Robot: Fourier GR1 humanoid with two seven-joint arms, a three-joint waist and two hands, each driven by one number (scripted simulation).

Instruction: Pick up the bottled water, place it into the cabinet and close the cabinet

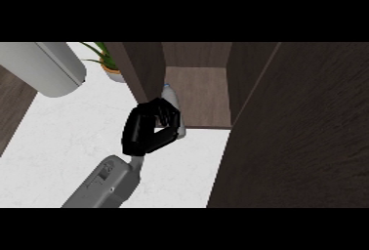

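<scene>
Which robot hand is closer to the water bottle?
Left. The left robot hand is curled round the water bottle at the cabinet opening; the right robot hand shows nowhere in this view.

You've got a black hand (150,128) on a light grey forearm (103,183) with a small darker grey mark on its upper side. The bottled water (171,97) under the fingers reads pale, clear-whitish with a bluish cap end. Your cabinet (194,88) is dark brown wood grain outside, its open door (302,132) the same dark brown with fine streaks, the inside shelf a lighter, warmer brown. Counter (65,136) is white with faint grey marbling. Top left you see a pale grey cylinder (51,66), and behind it a green-leaved plant (107,57) in a whitish pot with a tan band. Far left edge shows a brown strip
</scene>
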